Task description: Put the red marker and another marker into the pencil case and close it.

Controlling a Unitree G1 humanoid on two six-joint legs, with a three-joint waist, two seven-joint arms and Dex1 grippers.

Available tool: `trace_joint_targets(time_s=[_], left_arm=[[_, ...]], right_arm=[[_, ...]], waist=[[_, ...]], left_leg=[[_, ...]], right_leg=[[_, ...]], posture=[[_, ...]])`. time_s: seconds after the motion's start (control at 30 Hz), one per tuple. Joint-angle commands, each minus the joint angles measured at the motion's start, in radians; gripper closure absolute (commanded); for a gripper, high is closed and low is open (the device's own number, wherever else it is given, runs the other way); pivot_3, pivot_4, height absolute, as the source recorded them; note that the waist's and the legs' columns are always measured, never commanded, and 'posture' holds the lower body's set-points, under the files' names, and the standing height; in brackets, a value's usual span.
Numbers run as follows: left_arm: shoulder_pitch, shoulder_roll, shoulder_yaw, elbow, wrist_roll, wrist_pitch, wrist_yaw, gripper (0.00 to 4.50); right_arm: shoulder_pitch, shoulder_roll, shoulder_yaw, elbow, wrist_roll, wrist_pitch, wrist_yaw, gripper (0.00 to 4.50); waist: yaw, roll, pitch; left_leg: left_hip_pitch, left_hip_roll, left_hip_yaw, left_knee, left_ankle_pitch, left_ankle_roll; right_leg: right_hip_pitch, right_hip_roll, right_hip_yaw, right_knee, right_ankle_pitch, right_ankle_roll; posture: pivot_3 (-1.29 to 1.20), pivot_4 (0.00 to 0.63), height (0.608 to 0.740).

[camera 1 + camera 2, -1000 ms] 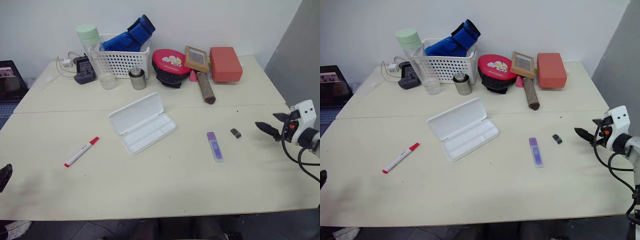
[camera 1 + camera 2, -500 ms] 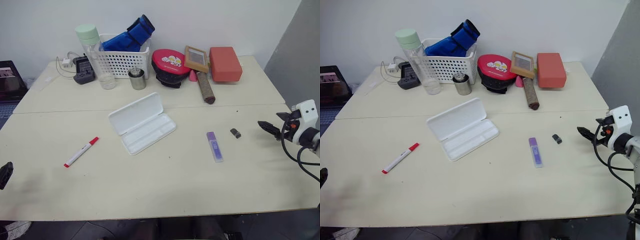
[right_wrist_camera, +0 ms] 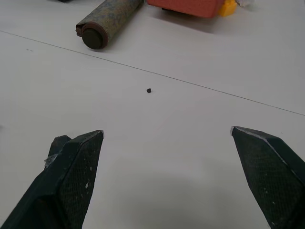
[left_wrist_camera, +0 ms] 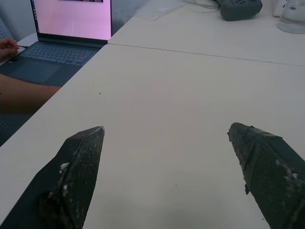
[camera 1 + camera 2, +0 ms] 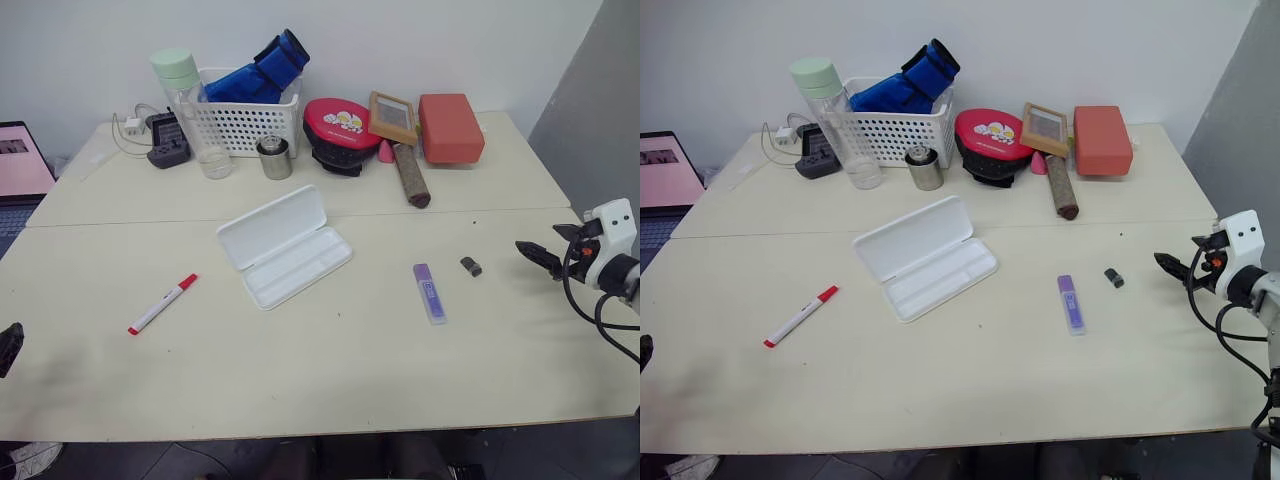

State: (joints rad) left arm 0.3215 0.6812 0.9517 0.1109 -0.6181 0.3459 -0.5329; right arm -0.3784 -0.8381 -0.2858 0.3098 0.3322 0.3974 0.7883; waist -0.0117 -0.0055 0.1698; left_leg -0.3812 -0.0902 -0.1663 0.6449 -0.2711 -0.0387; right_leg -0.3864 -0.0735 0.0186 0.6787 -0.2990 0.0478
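The red marker [image 5: 162, 303] lies on the table's left half, well to the left of the pencil case [image 5: 285, 247], which lies open at mid-table with its lid folded back. The other marker, a purple highlighter [image 5: 430, 293], rests to the right of the case, with a small dark grey piece [image 5: 471, 266] beside it. My right gripper [image 5: 535, 255] hovers open and empty just right of that piece; its own wrist view shows the right gripper [image 3: 166, 130] over bare tabletop. My left gripper [image 4: 164, 128] is open and empty over the table's left edge, far from the red marker.
Along the back stand a white basket [image 5: 250, 125] with a blue bundle, a clear bottle [image 5: 190, 110], a metal cup [image 5: 275, 158], a red round case [image 5: 342, 125], a frame [image 5: 393, 117], a red box [image 5: 451, 128] and a patterned roll [image 5: 410, 175]. A laptop [image 4: 66, 28] and a person's forearm [image 4: 19, 90] are off the left side.
Both grippers have kept still and stayed open. The laptop screen at the left has changed from dark to pink.
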Motion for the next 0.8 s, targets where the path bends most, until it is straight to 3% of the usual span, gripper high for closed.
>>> trace_joint_targets(time_s=[0.03, 0.23, 0.43, 0.6, 0.8], left_arm=[[0.002, 0.005, 0.031, -0.039, -0.007, -0.003, 0.012, 0.07], [-0.009, 0.016, -0.006, -0.177, -0.087, 0.066, -0.035, 0.07], [0.007, 0.052, -0.144, -0.397, -0.170, 0.201, -0.128, 0.07], [-0.098, 0.095, -0.392, -0.541, -0.148, 0.267, -0.144, 0.07], [-0.395, 0.039, -0.696, -0.460, -0.076, 0.285, -0.137, 0.07]], right_arm=[[-0.024, -0.017, -0.025, -0.015, 0.008, -0.015, 0.009, 0.00], [-0.007, -0.009, -0.033, -0.078, 0.073, 0.015, 0.088, 0.00], [0.098, -0.037, -0.040, -0.343, 0.278, 0.175, 0.268, 0.00], [0.154, -0.056, 0.000, -0.546, 0.339, 0.240, 0.288, 0.00], [0.156, -0.045, 0.052, -0.679, 0.341, 0.262, 0.251, 0.00]], waist=[[0.000, 0.000, 0.000], [-0.001, 0.000, 0.000], [-0.004, -0.001, 0.000], [0.003, -0.001, 0.000], [0.005, -0.001, 0.000]], left_leg=[[0.000, 0.000, 0.000, 0.000, 0.000, 0.000], [0.000, 0.000, 0.000, 0.000, 0.000, 0.000], [-0.001, 0.001, -0.001, 0.000, 0.000, 0.000], [-0.001, 0.000, -0.002, 0.000, 0.000, 0.000], [0.001, 0.002, 0.002, 0.000, 0.000, 0.000]], right_leg=[[0.000, 0.000, 0.000, 0.000, 0.000, 0.000], [0.000, 0.000, 0.000, 0.000, 0.000, 0.000], [0.000, 0.000, 0.001, 0.000, 0.000, 0.000], [0.001, 0.000, 0.000, 0.000, 0.000, 0.000], [0.001, 0.002, -0.001, 0.000, 0.000, 0.000]], posture=[[0.00, 0.150, 0.740], [0.00, 0.150, 0.740], [0.00, 0.150, 0.740], [0.00, 0.150, 0.740], [0.00, 0.150, 0.740]])
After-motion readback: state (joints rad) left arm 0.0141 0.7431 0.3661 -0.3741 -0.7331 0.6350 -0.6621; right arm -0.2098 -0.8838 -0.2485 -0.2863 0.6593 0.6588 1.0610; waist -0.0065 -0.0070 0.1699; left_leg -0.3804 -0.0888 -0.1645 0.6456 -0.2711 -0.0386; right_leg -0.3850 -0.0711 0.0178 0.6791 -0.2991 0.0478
